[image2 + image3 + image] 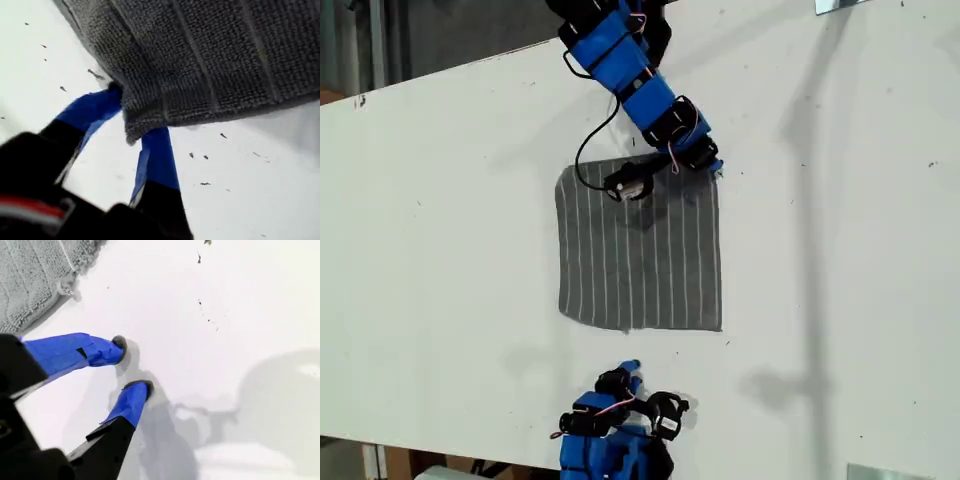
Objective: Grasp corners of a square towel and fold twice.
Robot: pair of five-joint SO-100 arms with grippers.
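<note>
Pinching a corner (131,131) of the towel (640,255), my first hand (713,172) clamps the far corner at the exterior view's right.
My second hand (134,364) stands spread over bare counter (440,220), just beside the towel's near edge; the towel lies mid-counter.

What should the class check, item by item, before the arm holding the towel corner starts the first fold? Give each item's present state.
1. My first gripper has a corner of the towel between its fingers: ok.
2. Grip is deep enough to survive a lift: cannot tell, only the tip of the cloth is pinched.
3. My second gripper holds a corner too: not ok, it is open over the bare table, beside the towel's edge.
4. The rest of the towel lies flat: ok in the exterior view.
5. Table ahead of the fold is free of other things: ok.
</note>
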